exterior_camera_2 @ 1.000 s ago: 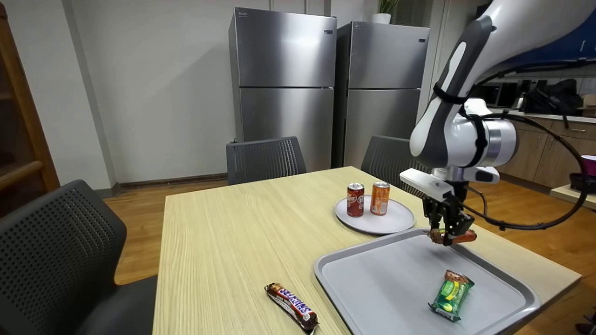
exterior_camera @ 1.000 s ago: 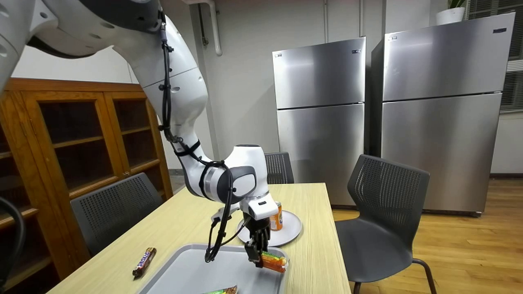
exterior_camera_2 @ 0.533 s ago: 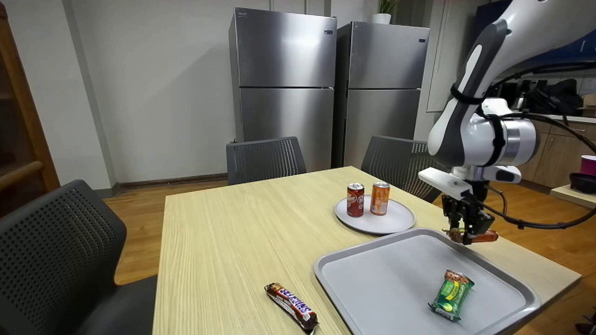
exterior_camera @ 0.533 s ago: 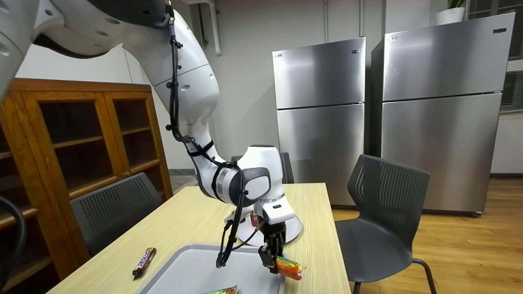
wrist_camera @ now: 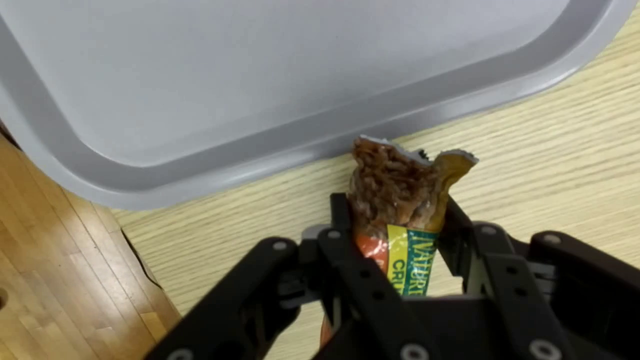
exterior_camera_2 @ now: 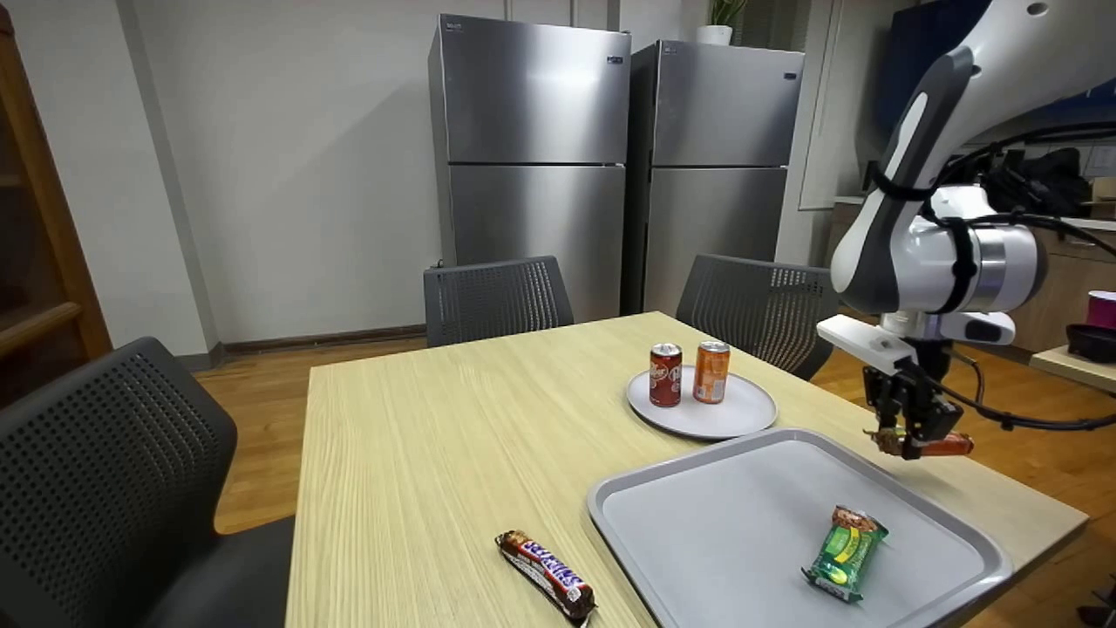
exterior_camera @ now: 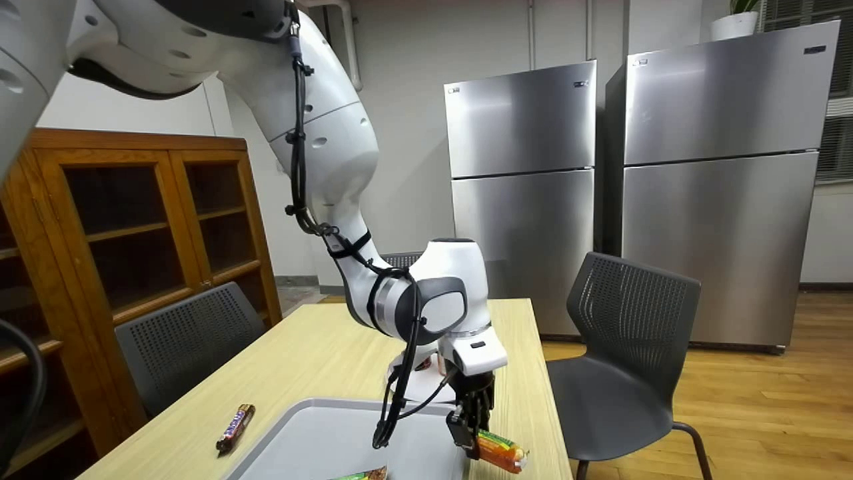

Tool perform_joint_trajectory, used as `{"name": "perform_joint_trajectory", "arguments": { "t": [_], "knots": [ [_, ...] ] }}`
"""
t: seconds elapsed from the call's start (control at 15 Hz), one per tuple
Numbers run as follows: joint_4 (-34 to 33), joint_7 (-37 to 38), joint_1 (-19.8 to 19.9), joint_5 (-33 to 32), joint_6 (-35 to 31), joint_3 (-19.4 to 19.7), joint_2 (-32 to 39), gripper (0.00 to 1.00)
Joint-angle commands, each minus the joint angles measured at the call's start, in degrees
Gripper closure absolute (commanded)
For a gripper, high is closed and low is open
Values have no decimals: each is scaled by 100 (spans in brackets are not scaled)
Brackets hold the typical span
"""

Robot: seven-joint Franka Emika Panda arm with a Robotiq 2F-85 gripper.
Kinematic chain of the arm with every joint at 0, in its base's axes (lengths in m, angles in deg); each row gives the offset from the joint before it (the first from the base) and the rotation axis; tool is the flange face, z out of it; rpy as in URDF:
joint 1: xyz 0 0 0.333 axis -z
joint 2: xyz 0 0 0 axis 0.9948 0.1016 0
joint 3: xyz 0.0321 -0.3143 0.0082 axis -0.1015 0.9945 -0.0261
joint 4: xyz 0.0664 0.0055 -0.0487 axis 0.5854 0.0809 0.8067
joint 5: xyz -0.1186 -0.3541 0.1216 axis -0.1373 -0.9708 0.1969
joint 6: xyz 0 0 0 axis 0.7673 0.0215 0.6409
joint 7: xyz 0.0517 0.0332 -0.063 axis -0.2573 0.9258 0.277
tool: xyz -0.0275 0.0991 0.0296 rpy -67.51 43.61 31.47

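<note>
My gripper (wrist_camera: pixel 397 220) is shut on an orange-wrapped bar (wrist_camera: pixel 395 185) with a yellow and green label and a crumpled brown end. The bar also shows in both exterior views (exterior_camera: pixel 501 453) (exterior_camera_2: pixel 950 445), sticking out of the gripper (exterior_camera_2: pixel 907 440). It is above the table, just outside the grey tray (wrist_camera: pixel 280 75); whether it touches the table I cannot tell. A green-wrapped bar (exterior_camera_2: pixel 844 554) lies in the tray. A dark Snickers bar (exterior_camera_2: pixel 549 576) lies on the table beside the tray.
A pale plate (exterior_camera_2: pixel 745 410) holds a red can (exterior_camera_2: pixel 665 375) and an orange can (exterior_camera_2: pixel 711 372). In an exterior view the arm hides most of the plate. The table edge (wrist_camera: pixel 145 255) runs close to the gripper. Chairs (exterior_camera: pixel 630 360) stand around the table (exterior_camera_2: pixel 418 453).
My gripper has moved with the orange bar from over the tray's edge to outside it, rightward in both exterior views. The tray, other bars and cans have not moved.
</note>
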Motion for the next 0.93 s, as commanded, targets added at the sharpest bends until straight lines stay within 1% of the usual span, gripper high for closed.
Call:
{"name": "perform_joint_trajectory", "arguments": {
  "t": [0.0, 0.33, 0.53, 0.8, 0.87],
  "knots": [
    [-342, -26, 119, 9, 192, 37, 237, 81],
    [-662, 14, 140, 30, 122, 92, 573, 81],
    [-777, -39, 205, 79, 143, 47, 676, 81],
    [-841, -19, 162, 60, 120, 91, 754, 81],
    [-843, -19, 154, 56, 135, 95, 753, 31]
  ]
}}
